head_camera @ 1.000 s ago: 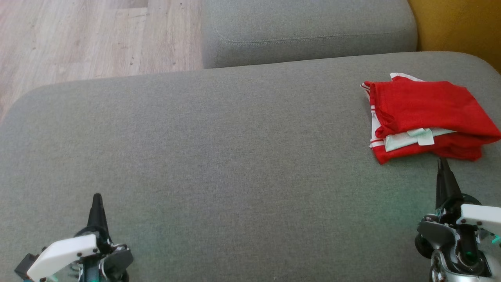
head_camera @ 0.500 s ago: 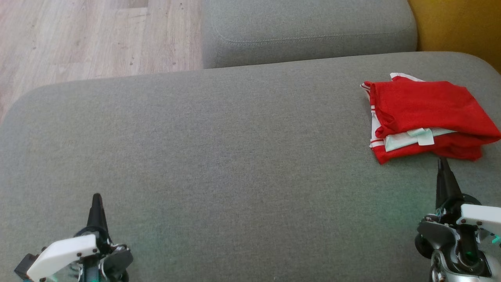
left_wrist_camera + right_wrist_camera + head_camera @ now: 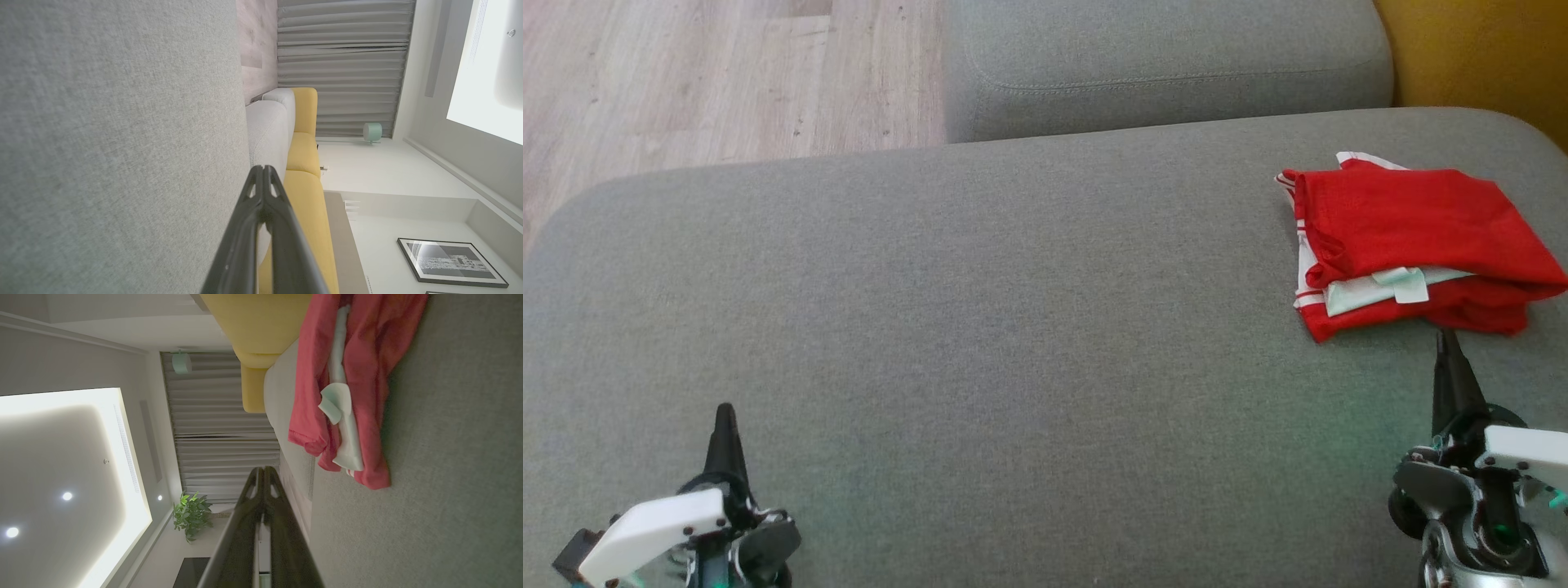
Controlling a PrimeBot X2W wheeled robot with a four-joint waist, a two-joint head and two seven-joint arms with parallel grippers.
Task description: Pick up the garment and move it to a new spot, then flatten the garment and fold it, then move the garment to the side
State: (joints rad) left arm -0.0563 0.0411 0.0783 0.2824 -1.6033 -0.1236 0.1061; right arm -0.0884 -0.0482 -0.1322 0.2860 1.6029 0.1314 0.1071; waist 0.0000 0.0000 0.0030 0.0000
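Head view | red garment [image 3: 1413,237] on grey cushion [image 3: 1013,327]; right hand [image 3: 1443,336] near it; left hand [image 3: 724,410] well apart; both pinched together

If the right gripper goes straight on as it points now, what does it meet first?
Most likely the near edge of the folded red garment, just ahead of the right gripper in the head view. Its height over the grey cushion is unclear; it might pass above.

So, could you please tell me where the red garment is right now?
In the head view the folded red garment lies at the right side of the grey cushion, just beyond the tip of the shut right claw.
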